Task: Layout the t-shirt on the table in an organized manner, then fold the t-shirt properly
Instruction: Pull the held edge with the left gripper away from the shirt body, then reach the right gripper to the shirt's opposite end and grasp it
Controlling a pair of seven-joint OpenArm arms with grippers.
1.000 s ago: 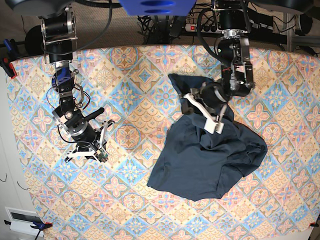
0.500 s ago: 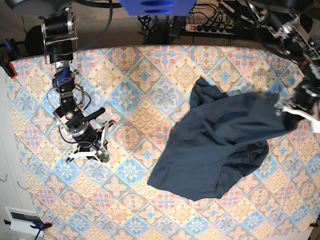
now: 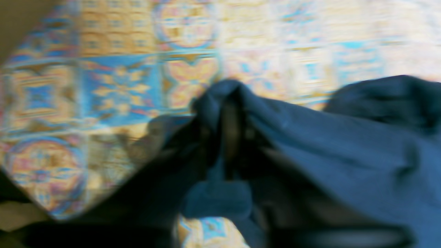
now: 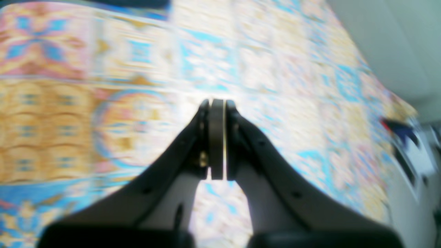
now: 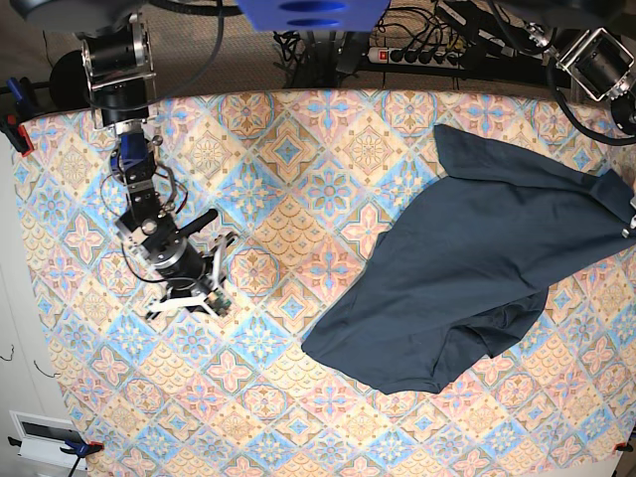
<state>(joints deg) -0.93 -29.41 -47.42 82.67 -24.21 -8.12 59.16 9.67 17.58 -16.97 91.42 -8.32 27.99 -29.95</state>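
The dark navy t-shirt [image 5: 467, 268] lies spread over the right half of the table [image 5: 298, 199], one end pulled taut toward the right edge. There my left gripper [image 5: 628, 214] is mostly cut off by the frame. The blurred left wrist view shows the left gripper [image 3: 230, 131] with t-shirt [image 3: 344, 148] fabric bunched over and around its fingertips. On the left side my right gripper [image 5: 204, 293] rests low over bare tablecloth, far from the shirt. The right wrist view shows that right gripper [image 4: 216, 137] shut, pads together, holding nothing.
A power strip [image 5: 417, 55] and cables run behind the table's far edge. A black clamp [image 5: 15, 129] grips the left edge. A white box [image 5: 45, 437] sits on the floor at the lower left, beyond the table corner.
My left arm swung from the table's middle out to the right edge, dragging the shirt's upper part with it and stretching it out. The right arm shifted only slightly.
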